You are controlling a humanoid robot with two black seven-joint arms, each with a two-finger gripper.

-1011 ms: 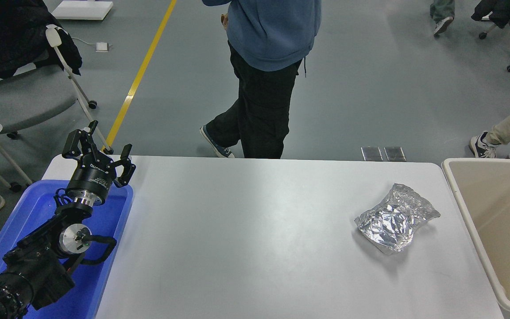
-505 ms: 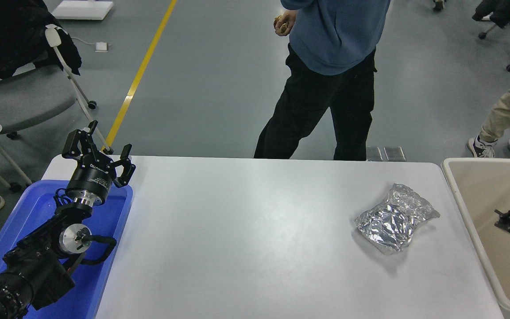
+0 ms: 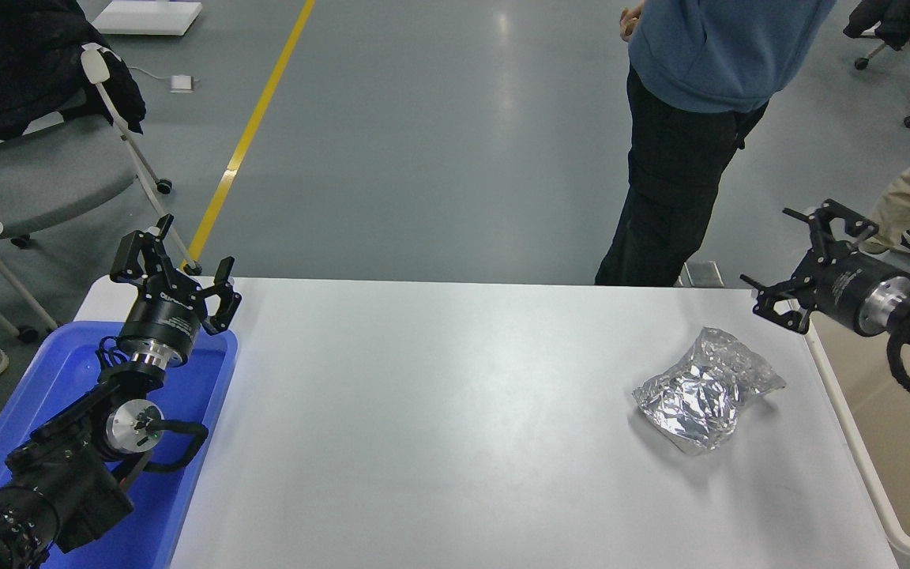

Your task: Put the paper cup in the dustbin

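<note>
Cup is nowhere to be seen now: not on the bench (image 3: 439, 411), not between the fingers of either hand, and the visible strip of the bin (image 3: 874, 442) shows only bare beige wall and floor. Most of the bin runs off the right edge, so whether the cup already lies in there cannot be told.

Right hand (image 3: 799, 265) hangs in the air with its fingers spread wide and nothing between them, above the bin's far left corner and the bench's far right corner. Bin lies below it and toward the robot. Foil bag (image 3: 706, 391), crumpled and silver, lies on the bench below the hand, on the side away from the bin, well apart from the fingers. Beyond the hand, at the far side of the bench, a person (image 3: 700, 118) stands in a blue top and dark trousers.

Judging by its kind, a paper cup is very light, thin-walled and easily crushed, slightly slick outside. If it has to be picked up, a soft pinch across the wall just under the rolled rim, where it is stiffest, looks best; a hard squeeze mid-wall would buckle it, and a light cup may skid or tip at first touch.

Left hand (image 3: 174, 273) is parked far across the bench from the right one, over a blue tray (image 3: 194, 474), its fingers apart and holding nothing.
</note>
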